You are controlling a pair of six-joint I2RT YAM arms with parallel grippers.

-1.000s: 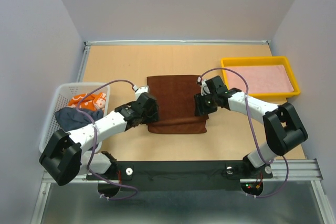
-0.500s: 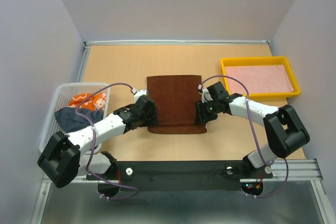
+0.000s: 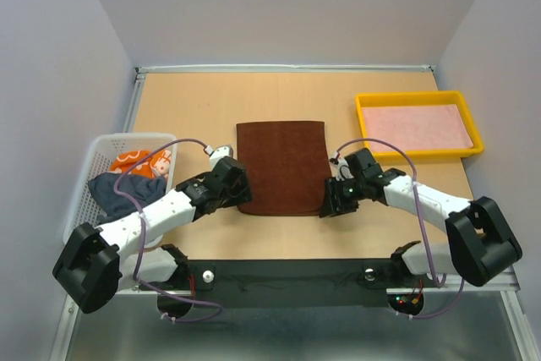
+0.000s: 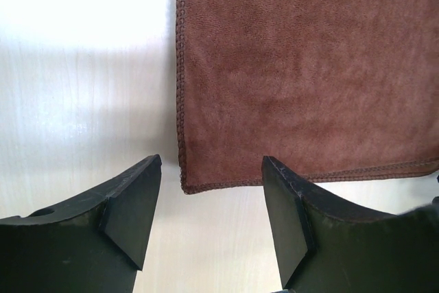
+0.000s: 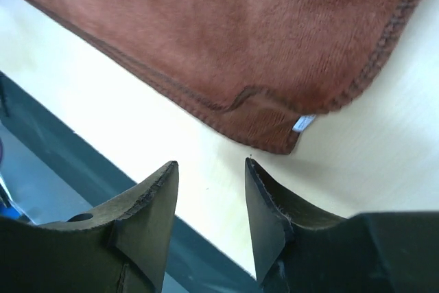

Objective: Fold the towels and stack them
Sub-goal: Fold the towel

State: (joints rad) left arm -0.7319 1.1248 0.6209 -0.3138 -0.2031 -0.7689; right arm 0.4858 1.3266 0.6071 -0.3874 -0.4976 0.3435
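A reddish-brown towel (image 3: 283, 166) lies flat and folded on the middle of the table. My left gripper (image 3: 241, 198) is open and empty just off its near left corner; in the left wrist view the towel (image 4: 309, 66) ends between my spread fingers, with the gripper (image 4: 212, 197) over bare table. My right gripper (image 3: 328, 206) is open and empty just off the near right corner; in the right wrist view the towel (image 5: 240, 32) with its white tag (image 5: 304, 123) lies just ahead of the gripper (image 5: 211, 190). An orange patterned towel (image 3: 145, 162) and a dark navy towel (image 3: 122, 188) lie in the basket.
The white mesh basket (image 3: 101, 145) stands at the left table edge. A yellow tray (image 3: 418, 97) with a pink lining stands at the back right. The dark front rail (image 3: 287, 275) runs close behind both grippers and shows in the right wrist view (image 5: 41, 135).
My right gripper has drawn back toward the near edge, from the towel's side to just off its near corner. The towel's near edge now lies flatter.
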